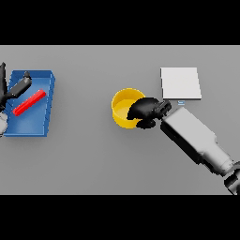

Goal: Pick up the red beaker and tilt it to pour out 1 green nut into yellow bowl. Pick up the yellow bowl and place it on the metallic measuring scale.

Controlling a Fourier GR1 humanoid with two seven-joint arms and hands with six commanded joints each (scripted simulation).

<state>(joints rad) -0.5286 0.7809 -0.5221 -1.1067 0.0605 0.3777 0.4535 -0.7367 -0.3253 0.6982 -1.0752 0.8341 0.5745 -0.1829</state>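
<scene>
The yellow bowl stands on the grey table near the middle. My right hand reaches in from the right, its fingers curled over the bowl's right rim. What lies inside the bowl is hidden from me. Just right of the bowl and a little further back, the pale square metallic scale lies flat with nothing on it. At the far left the red beaker lies on its side in a blue tray. My left hand hovers over the tray's upper left corner with spread fingers, close to the beaker without holding it.
The blue tray sits at the table's left edge. My right forearm slants across the table's lower right part.
</scene>
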